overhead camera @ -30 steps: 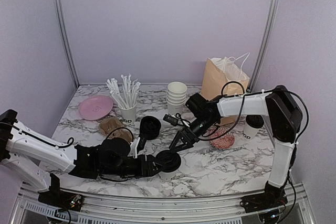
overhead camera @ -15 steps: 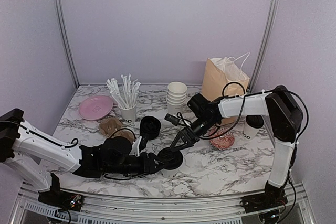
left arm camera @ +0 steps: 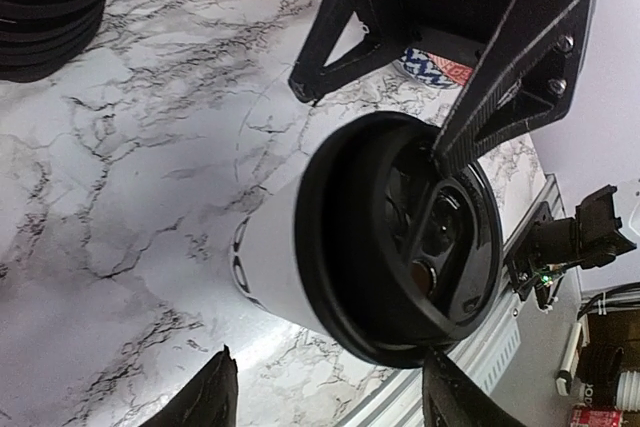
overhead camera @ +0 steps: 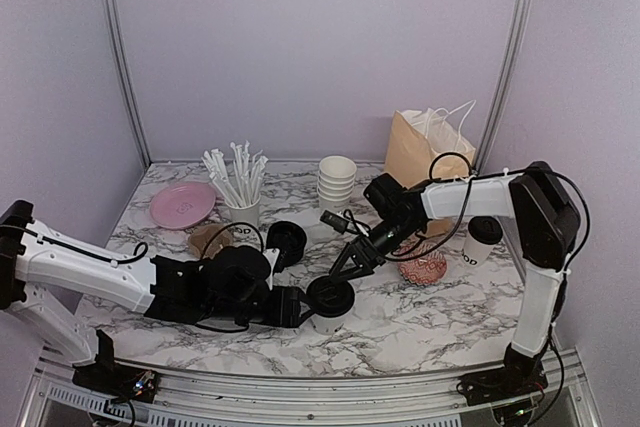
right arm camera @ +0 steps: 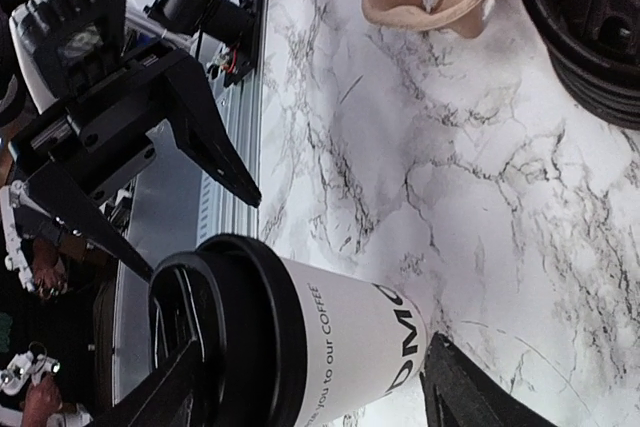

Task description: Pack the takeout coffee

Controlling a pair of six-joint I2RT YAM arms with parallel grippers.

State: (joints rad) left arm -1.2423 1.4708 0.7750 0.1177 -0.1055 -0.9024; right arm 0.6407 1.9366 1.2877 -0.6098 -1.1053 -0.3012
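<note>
Near centre, we see lidded coffee cup point(overhead camera: 328, 299); right gripper point(overhead camera: 345, 265) wide astride it, unclamped; left gripper point(overhead camera: 292, 307) gaping, empty, alongside; bag point(overhead camera: 425, 152) far right.

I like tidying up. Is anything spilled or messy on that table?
Nothing is spilled. The lidded coffee cup at the front stands upright. Nothing looks messy.

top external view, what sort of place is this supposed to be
Likely a mock café counter inside a robot test booth: a marble-look table holds a lidded takeout coffee, a stack of paper cups, a cup of wrapped straws and a brown paper bag.
</note>
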